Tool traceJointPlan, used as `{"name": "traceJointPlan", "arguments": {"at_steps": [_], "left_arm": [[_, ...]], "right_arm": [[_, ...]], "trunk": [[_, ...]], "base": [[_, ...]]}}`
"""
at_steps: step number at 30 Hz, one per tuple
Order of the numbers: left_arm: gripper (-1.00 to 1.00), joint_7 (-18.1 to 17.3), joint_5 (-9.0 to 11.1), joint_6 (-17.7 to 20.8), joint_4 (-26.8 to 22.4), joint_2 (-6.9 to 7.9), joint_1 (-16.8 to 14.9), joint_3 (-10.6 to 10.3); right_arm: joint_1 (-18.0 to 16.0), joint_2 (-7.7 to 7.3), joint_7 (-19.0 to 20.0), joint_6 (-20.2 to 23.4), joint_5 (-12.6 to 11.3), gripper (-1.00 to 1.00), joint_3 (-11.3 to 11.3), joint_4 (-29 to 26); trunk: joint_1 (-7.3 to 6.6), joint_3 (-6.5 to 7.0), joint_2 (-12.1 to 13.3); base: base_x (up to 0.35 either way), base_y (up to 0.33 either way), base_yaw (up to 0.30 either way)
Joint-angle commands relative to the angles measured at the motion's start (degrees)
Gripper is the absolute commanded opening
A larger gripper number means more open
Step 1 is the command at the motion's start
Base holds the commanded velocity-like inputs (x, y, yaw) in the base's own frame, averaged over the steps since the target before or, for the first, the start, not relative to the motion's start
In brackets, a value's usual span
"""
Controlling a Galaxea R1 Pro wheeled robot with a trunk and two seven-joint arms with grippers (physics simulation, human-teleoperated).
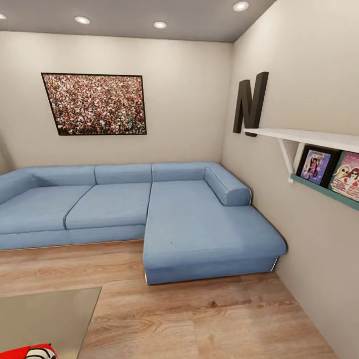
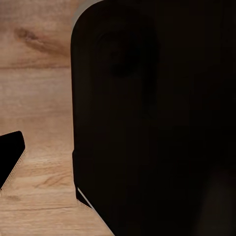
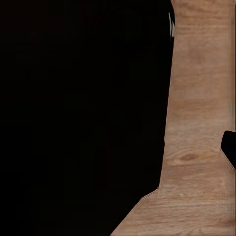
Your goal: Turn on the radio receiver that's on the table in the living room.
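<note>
At seven o'clock the radio receiver sat on the tabletop, unreached; my hands' state I couldn't tell.

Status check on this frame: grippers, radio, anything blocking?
Grippers: state can't be told; wrist views show dark housing over wood floor. Radio: red edge at bottom left, on table corner. Nothing seen blocking; sofa beyond.

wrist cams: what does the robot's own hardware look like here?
Little to go on. Left wrist view: a big matte black rounded body with a thin pale edge, over wood floor. Right wrist view: a similar black mass. No cables or markings discernible.
</note>
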Motion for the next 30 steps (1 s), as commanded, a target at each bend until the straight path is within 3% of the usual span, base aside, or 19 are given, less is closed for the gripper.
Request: {"name": "traceJointPlan", "arguments": {"at_steps": [1, 30], "left_arm": [[1.0, 0.0, 0.0, 0.0, 0.0, 0.0, 0.0, 0.0], [1.0, 0.0, 0.1, -0.1, -0.1, -0.07, 0.0, 0.0]], "right_arm": [[0.0, 0.0, 0.0, 0.0, 0.0, 1.0, 0.0, 0.0], [0.0, 0.0, -0.3, 0.0, 0.0, 1.0, 0.1, 0.0]], "trunk": [[0.0, 0.0, 0.0], [0.0, 0.0, 0.0]], "base": [[0.323, 0.0, 0.0], [0.323, 0.0, 0.0]]}}
